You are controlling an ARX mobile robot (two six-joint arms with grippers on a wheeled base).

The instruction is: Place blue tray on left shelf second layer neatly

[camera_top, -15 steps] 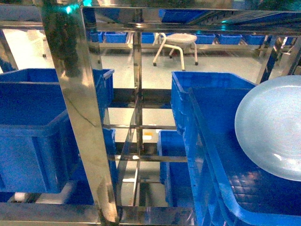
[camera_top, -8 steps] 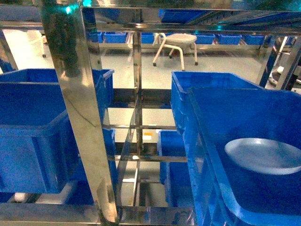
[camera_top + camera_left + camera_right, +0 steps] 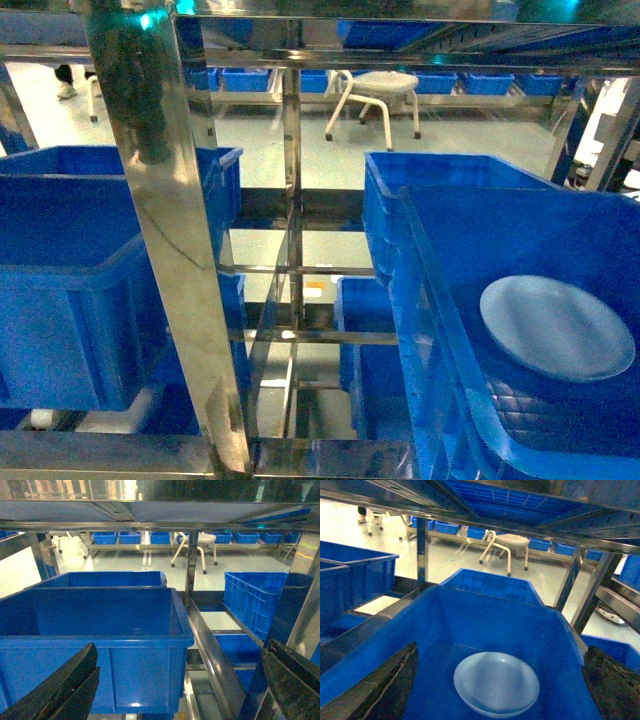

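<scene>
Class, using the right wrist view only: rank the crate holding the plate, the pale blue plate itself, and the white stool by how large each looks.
1. Crate, largest.
2. Plate.
3. Stool, smallest, though it stands much farther off, so its true size is unsure.

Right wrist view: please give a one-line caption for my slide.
Pale light-blue round plastic tray lying inside a deep dark-blue rectangular plastic crate.

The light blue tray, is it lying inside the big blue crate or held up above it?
Inside. The blue tray rests on the blue crate's floor; no gripper touches it.
</scene>
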